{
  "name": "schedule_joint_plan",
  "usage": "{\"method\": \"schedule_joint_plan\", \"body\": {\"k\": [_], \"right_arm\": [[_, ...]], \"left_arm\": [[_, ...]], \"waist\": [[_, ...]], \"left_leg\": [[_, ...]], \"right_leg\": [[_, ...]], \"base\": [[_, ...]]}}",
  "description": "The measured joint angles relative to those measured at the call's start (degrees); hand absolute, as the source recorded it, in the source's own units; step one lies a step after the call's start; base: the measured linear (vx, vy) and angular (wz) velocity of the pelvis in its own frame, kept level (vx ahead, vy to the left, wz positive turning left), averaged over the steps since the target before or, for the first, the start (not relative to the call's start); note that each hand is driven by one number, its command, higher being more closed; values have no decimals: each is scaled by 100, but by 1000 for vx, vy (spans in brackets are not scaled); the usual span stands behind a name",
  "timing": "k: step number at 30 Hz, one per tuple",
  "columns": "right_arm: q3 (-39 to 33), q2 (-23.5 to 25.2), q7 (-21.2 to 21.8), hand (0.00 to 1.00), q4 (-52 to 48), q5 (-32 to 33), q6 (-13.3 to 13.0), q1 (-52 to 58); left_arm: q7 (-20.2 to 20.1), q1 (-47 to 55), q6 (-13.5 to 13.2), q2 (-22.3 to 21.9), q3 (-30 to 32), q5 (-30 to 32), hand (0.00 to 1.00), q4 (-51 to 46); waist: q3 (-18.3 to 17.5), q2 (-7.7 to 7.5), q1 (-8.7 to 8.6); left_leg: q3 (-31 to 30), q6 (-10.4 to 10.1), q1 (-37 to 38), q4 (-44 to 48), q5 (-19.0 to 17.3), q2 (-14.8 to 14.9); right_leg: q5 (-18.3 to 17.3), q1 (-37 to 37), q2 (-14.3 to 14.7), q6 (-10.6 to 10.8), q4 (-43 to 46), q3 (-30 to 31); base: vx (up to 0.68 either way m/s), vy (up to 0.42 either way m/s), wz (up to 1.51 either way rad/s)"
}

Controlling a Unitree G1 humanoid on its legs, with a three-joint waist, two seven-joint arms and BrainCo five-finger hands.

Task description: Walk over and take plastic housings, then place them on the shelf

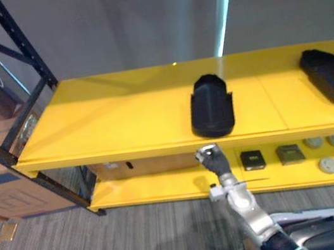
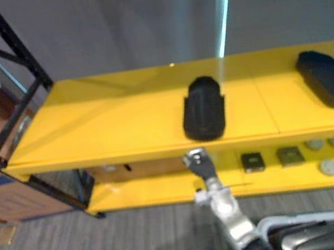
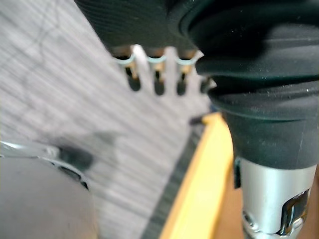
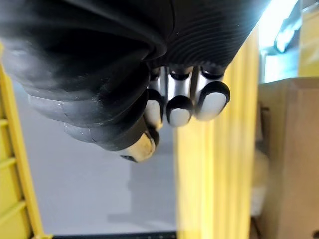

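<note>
black plastic housings (image 1: 211, 106): 2 | dark square parts (image 1: 253, 160): 2 | round grey discs (image 1: 329, 165): 4

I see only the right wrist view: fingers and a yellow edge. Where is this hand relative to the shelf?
Observer: The right hand is raised in front of the shelf, just under the front edge of its top board and in line with a black housing lying on that board.
Operator: Is that the only housing there?
Observer: No, a second housing lies at the right end of the same board.
Operator: And the left hand?
Observer: The left hand hangs low over the grey floor, beside the shelf's bottom edge.
</note>
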Motion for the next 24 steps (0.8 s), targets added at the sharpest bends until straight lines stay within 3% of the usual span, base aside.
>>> {"method": "schedule_joint_plan", "body": {"k": [4, 10, 14, 19, 24], "right_arm": [[-204, -71, -78, 100, -629, -92, -2, -228], [-223, -117, -109, 100, -1097, -209, -8, -353], [-223, -193, -286, 100, -1236, -319, 3, -552], [-286, -266, -470, 100, -1209, -318, 235, -579], [-497, -272, -476, 100, -1154, -316, 276, -694]], "left_arm": [[-74, -193, -12, 111, -82, -71, 0, 12], [-84, -232, -36, 198, -225, -91, 0, 20], [-84, -241, -48, 201, -269, -93, 0, 18], [-86, -242, -48, 203, -295, -92, 0, 15], [-84, -242, -52, 228, -373, -96, 0, 12]], "waist": [[443, -7, -9], [561, -12, -10], [731, 46, -6], [764, 70, 1], [775, 80, 1]], "left_leg": [[-11, 28, -159, 1, 79, 12], [-5, 39, -163, 25, 69, -6], [-5, 51, -288, 497, -140, 32], [-13, 57, -346, 544, -152, 43], [-13, 67, -350, 593, -171, 38]], "right_leg": [[-12, -223, -22, -19, 180, 12], [-178, -358, -94, -13, 470, 46], [-275, -362, -120, -9, 642, 102], [-331, -437, -154, -12, 755, 105], [-376, -459, -189, -7, 844, 105]], "base": [[-44, 14, 3], [0, 0, 0], [-2, -10, -4], [1, 2, 1], [0, 0, 0]]}}
